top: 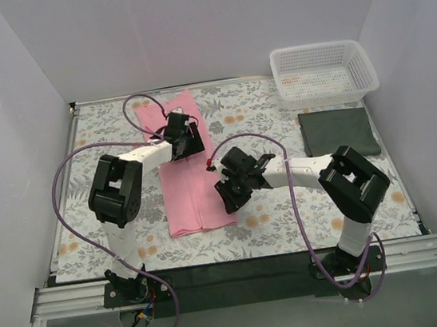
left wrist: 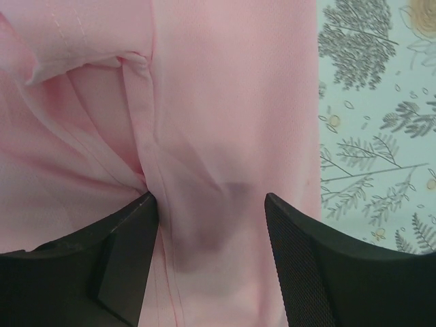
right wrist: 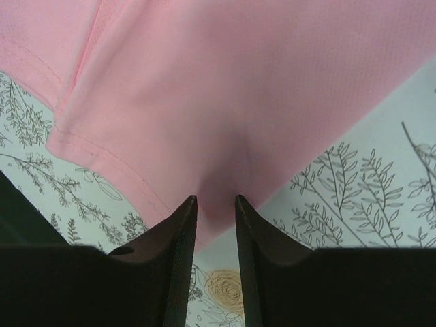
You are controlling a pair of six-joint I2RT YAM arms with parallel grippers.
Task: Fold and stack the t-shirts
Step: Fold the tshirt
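Fold-and-stack task, at a stage judged to be midway. The green t-shirt (top: 339, 133) lies as a finished flat rectangle just in front of the white basket (top: 367, 71), on the side nearer the arms. It looks ready to serve as the base of the stack.

The pink t-shirt (top: 200, 206) lies well to the left of the basket on the floral table cloth (top: 260, 110). It is folded lengthwise into a long narrow strip, with its sleeves tucked inward.

The left gripper (left wrist: 211, 204) is over the end of the strip farther from the arms, level with the green t-shirt. Its fingers are spread wide and straddle a soft ridge of pink cloth without clamping it.

The right gripper (right wrist: 216, 221) is at the strip's basket-side edge, toward its near end. Its fingers are drawn close together, and the pink cloth lies flat beneath the narrow gap, not pinched.

Done, by this judgement: one shirt folded, and the lengthwise folds of the other. Left to do: the crosswise folds of the strip, then carrying it toward the basket and laying it on the green t-shirt.
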